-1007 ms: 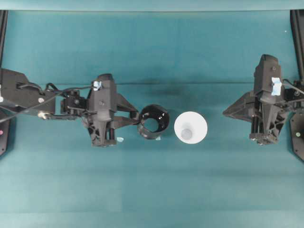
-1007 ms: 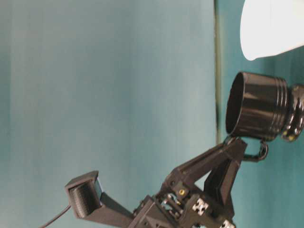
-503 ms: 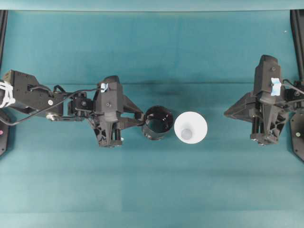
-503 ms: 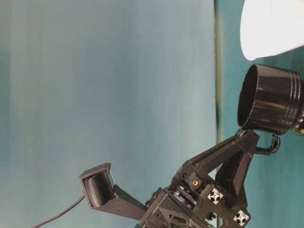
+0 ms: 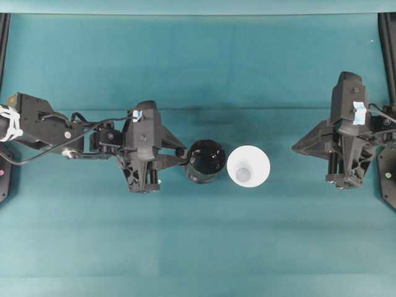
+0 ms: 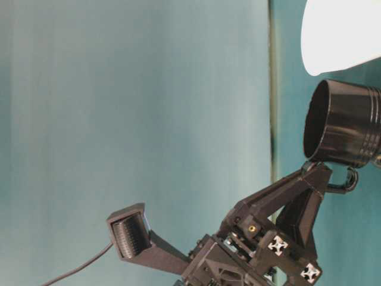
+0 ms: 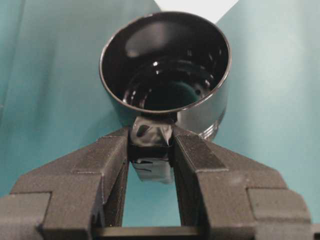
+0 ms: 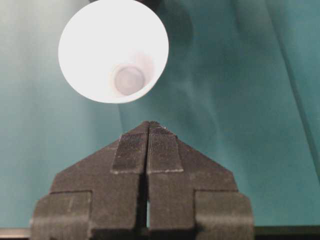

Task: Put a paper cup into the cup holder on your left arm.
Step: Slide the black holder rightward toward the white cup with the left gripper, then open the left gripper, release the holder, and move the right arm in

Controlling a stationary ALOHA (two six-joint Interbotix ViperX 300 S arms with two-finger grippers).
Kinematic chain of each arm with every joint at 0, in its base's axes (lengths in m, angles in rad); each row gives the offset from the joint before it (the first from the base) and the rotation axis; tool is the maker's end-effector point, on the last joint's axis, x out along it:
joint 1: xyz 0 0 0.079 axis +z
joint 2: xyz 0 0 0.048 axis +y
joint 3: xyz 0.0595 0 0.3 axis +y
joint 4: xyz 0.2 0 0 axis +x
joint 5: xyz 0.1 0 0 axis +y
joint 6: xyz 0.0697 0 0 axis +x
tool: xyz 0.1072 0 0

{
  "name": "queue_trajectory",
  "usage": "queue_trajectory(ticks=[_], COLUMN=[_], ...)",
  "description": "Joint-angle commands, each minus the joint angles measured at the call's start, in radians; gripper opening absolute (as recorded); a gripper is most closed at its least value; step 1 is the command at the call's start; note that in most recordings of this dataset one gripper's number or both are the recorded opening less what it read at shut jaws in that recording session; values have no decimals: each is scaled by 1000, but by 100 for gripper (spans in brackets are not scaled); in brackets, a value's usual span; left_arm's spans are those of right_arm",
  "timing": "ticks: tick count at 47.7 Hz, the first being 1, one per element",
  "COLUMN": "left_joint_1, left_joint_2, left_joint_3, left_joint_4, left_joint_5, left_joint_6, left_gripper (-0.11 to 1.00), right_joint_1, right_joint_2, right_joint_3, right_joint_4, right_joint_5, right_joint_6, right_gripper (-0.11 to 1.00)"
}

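The cup holder (image 5: 206, 161) is a glossy black cylinder with its mouth turned up, and it is empty inside (image 7: 167, 82). My left gripper (image 5: 183, 158) is shut on the small lug (image 7: 150, 136) on the holder's side. The white paper cup (image 5: 248, 166) stands upright just right of the holder, a narrow gap apart. It shows as a white edge (image 7: 197, 5) behind the holder in the left wrist view. My right gripper (image 5: 294, 148) is shut and empty, well right of the cup, its tips (image 8: 149, 127) pointing at the cup (image 8: 113, 50). In the table-level view the holder (image 6: 345, 122) hangs beside the cup (image 6: 339, 33).
The teal cloth (image 5: 198, 247) covers the whole table. A faint fold line (image 5: 204, 109) runs across it behind the arms. Dark frame posts (image 5: 388, 43) stand at the far left and right edges.
My left arm has reached to the right, carrying the holder closer to the cup. The holder has stayed mouth-up. The right arm and cup have not moved.
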Motion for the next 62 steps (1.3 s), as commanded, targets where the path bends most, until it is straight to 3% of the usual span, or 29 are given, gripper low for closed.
queue_trajectory(ticks=[1, 58, 60, 62], left_joint_1=[-8, -14, -14, -14], left_joint_2=[8, 14, 12, 9], left_joint_3=[-14, -25, -25, -25], left_joint_4=[3, 2, 2, 3], left_joint_5=[-14, 77, 77, 75], left_joint_6=[0, 2, 2, 2], left_gripper=[32, 32, 34, 43], right_joint_1=[-3, -3, -3, -3], right_joint_2=[-3, -3, 0, 5], right_joint_3=[-26, -26, -26, -26], right_joint_4=[0, -2, -2, -2], right_joint_5=[-3, -3, 5, 25], right_joint_6=[8, 8, 6, 5], right_gripper=[-4, -4, -4, -4])
